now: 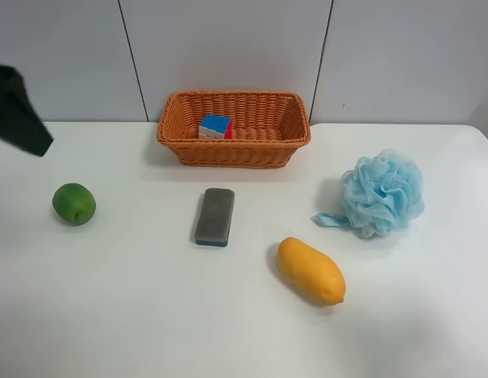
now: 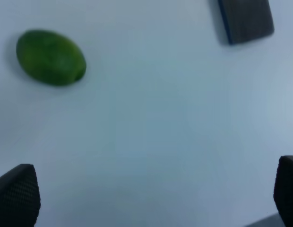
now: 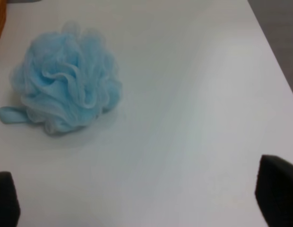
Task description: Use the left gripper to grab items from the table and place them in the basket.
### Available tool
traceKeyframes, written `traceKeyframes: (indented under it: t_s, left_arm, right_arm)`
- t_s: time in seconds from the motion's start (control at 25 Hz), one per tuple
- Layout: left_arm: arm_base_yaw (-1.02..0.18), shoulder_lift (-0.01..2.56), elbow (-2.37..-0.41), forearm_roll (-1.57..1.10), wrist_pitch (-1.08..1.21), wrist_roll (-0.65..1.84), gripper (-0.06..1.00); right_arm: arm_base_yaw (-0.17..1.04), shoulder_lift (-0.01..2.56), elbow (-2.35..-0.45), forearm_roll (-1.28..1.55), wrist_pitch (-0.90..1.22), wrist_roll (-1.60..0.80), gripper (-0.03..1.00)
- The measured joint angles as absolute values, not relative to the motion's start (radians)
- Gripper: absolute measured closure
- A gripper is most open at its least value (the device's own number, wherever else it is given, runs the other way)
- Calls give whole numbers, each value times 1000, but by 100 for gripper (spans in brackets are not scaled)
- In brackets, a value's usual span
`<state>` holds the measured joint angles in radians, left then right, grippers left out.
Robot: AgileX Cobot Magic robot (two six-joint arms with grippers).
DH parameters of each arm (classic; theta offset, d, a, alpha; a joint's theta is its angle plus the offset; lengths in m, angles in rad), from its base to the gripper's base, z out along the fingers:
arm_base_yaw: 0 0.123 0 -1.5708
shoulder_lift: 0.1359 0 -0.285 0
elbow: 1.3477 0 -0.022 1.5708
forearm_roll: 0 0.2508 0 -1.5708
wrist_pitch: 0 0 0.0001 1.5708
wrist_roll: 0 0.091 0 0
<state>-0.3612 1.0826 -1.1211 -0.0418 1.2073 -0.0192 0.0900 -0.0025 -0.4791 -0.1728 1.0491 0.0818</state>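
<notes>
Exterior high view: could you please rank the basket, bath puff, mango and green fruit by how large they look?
1. basket
2. bath puff
3. mango
4. green fruit

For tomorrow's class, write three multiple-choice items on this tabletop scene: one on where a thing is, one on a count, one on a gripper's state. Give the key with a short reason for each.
1. Where is the puzzle cube?
A. Inside the basket
B. On the table beside the mango
C. Under the bath puff

2. How many items lie on the table outside the basket?
A. Two
B. Four
C. Six

3. What state is the left gripper in?
A. Shut on the green fruit
B. Shut on the eraser
C. Open, holding nothing

Key:
1 A, the cube sits within the wicker walls.
2 B, the green fruit, eraser, mango and bath puff rest on the white top.
3 C, the left wrist view shows its fingertips wide apart with bare table between them.
</notes>
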Motion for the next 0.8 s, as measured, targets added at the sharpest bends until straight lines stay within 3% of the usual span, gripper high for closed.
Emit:
traceKeyframes:
  t_s: [0.48,0.8]
  left_arm:
    - [-353,469,-775,-42,1197,34,-5]
    - [-180,210,-556,-104,1031,122,-5]
  right_arm:
    - [90,-3,-479,-173,1049,82,-2]
    - [90,-3,-479,-173,1049,82,-2]
